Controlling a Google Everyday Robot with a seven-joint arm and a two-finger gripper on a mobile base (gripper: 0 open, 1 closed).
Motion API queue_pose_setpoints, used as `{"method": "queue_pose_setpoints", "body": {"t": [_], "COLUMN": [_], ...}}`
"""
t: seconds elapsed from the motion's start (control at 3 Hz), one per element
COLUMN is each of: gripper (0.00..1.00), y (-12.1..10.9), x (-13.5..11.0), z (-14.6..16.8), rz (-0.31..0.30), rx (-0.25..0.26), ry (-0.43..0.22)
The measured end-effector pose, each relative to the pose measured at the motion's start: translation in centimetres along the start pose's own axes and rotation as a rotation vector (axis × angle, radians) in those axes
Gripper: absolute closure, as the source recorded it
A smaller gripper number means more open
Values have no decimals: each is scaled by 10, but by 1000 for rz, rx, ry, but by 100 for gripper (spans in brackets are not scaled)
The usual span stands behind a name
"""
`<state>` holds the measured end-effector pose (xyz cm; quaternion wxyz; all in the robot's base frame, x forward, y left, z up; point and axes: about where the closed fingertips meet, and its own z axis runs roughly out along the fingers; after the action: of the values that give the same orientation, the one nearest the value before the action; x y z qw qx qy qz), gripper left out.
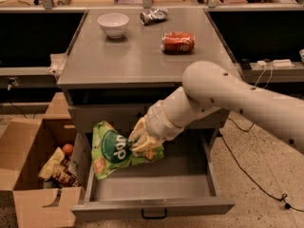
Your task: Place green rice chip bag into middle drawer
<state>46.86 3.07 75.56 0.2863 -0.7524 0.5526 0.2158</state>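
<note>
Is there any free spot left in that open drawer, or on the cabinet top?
Yes. The middle drawer floor is bare along its front and right walls; the left side is hidden, where the gripper holds the green rice chip bag above it. The cabinet top is free across its front half; the bowl, foil packet and red can sit toward the back.

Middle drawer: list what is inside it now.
The green rice chip bag, gripped by the gripper, is still above the left of the middle drawer; the rest shows bare grey floor. The floor beneath bag and arm is hidden.
</note>
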Motion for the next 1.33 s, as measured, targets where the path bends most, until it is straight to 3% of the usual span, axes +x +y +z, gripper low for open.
{"method": "queue_pose_setpoints", "body": {"t": [0.33,0.67,1.0,1.33], "gripper": [100,100,100,86], "y": [25,24,12,0], "x": [53,89,121,146], "z": [100,156,193,214], "rz": [160,252,332,386], "rx": [-19,16,56,85], "ry": [-118,-176,-195,-204]}}
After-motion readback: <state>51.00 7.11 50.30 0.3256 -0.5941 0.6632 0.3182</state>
